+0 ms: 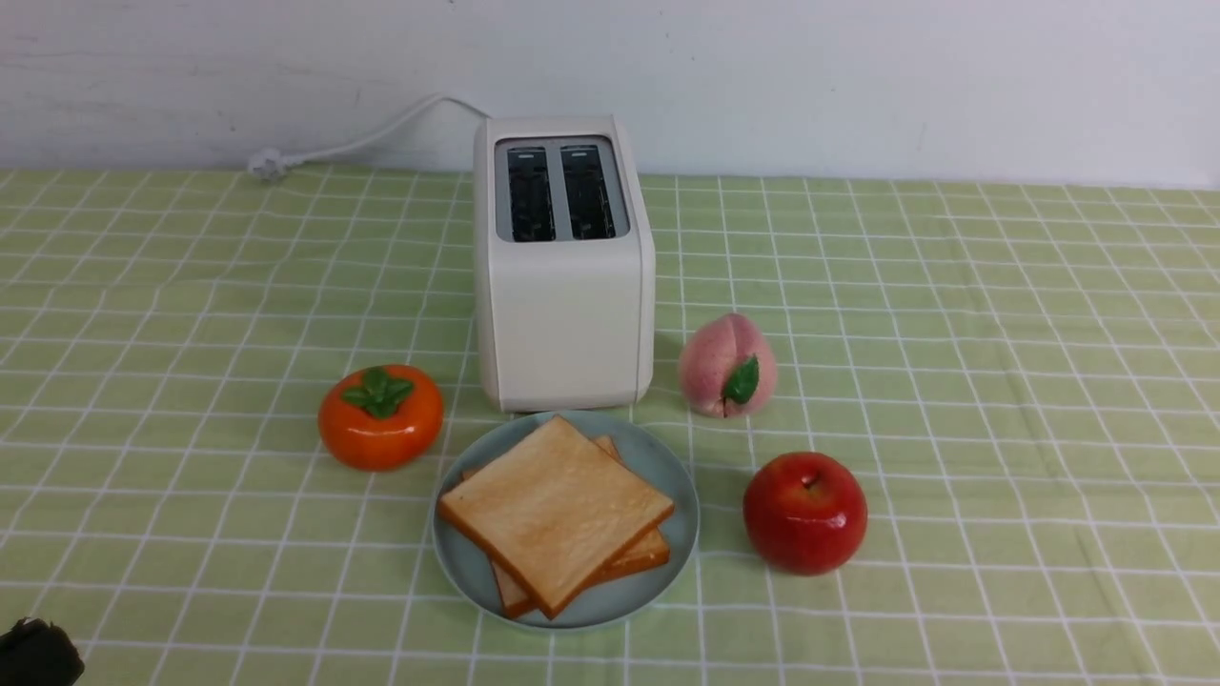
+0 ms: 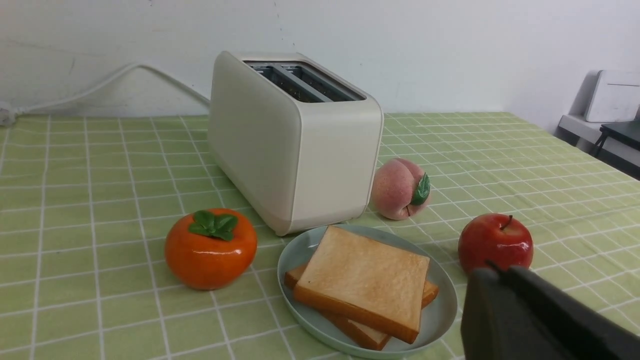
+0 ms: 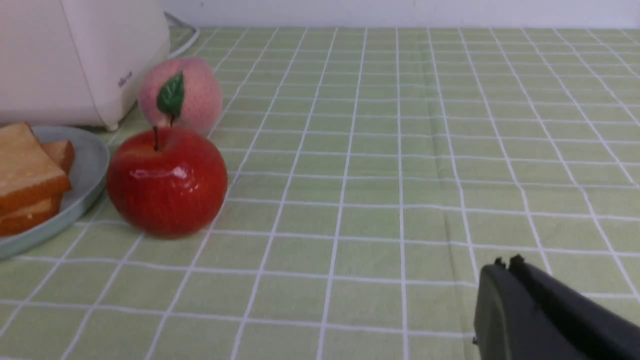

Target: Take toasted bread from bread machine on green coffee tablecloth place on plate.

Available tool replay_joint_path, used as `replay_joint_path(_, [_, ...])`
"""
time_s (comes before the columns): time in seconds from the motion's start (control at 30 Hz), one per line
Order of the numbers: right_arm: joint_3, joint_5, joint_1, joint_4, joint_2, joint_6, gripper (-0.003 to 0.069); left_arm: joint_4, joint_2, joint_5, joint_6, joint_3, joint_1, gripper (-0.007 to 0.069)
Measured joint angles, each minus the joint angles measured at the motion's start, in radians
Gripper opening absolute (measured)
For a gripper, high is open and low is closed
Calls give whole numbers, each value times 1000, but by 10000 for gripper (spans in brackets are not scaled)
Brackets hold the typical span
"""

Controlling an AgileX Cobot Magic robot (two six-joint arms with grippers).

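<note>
At far left of the front view we see a dark bit of the left claw [image 1: 38, 653] at the bottom corner, high over the green coffee tablecloth [image 1: 1001, 381]. In the left wrist view its fingers [image 2: 525, 312] look pressed together, holding nothing. Next comes an orange persimmon [image 1: 380, 416], just left of the plate [image 1: 667, 476]. Behind the plate stands the bread machine [image 1: 564, 314], both top slots empty, its white cord [image 1: 362, 143] running back-left along the wall. Both slices of toasted bread [image 1: 553, 510] lie stacked on the plate, the top one skewed over the lower. A pink peach [image 1: 727, 367] sits right of the bread machine; a red apple [image 1: 805, 513] sits just right of the plate. The right claw [image 3: 505, 280] shows only in its wrist view, closed and empty, well right of the apple above bare cloth on the counter.
</note>
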Motion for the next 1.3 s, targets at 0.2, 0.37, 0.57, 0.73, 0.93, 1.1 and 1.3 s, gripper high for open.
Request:
replay_joint_path(0.2, [-7, 95, 0, 12, 0, 52, -14, 0, 0, 0, 0, 0, 0, -1])
replay_joint_path(0.37, [-9, 107, 0, 13, 0, 75, -9, 0, 0, 0, 0, 0, 0, -1])
replay_joint_path(0.57, [-9, 107, 0, 13, 0, 79, -5, 0, 0, 0, 0, 0, 0, -1])
replay_joint_path(0.73, [-9, 107, 0, 13, 0, 79, -1, 0, 0, 0, 0, 0, 0, -1])
replay_joint_path(0.93, [-9, 107, 0, 13, 0, 79, 2, 0, 0, 0, 0, 0, 0, 5])
replay_joint_path(1.1, [-9, 107, 0, 13, 0, 79, 7, 0, 0, 0, 0, 0, 0, 11])
replay_joint_path(1.3, [-9, 107, 0, 13, 0, 79, 17, 0, 0, 0, 0, 0, 0, 18])
